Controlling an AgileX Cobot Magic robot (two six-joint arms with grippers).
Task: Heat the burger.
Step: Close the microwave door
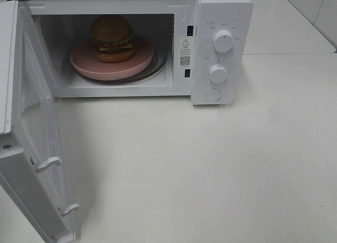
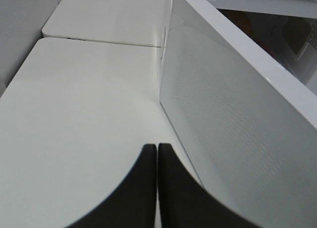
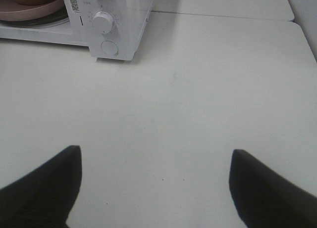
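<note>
White microwave door (image 1: 31, 148) stands open at frame left; the burger (image 1: 110, 37) sits on its pink plate (image 1: 87, 69) inside, upper centre.
Beside the door the left gripper (image 2: 157, 147) is pinched together, empty, likely to push it closed; the right gripper (image 3: 156, 154), jaws wide, faces bare table to the right of the dials.

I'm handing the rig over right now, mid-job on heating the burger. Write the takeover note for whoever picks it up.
Left gripper: shut, holding nothing, beside the outer face of the open door.
Right gripper: open, empty, above the table in front of the microwave.
Burger: sits on the pink plate inside the microwave.
Done: burger loaded.
Left to do: close the door, probably a push from the left gripper, then set the knobs to start heating.
</note>
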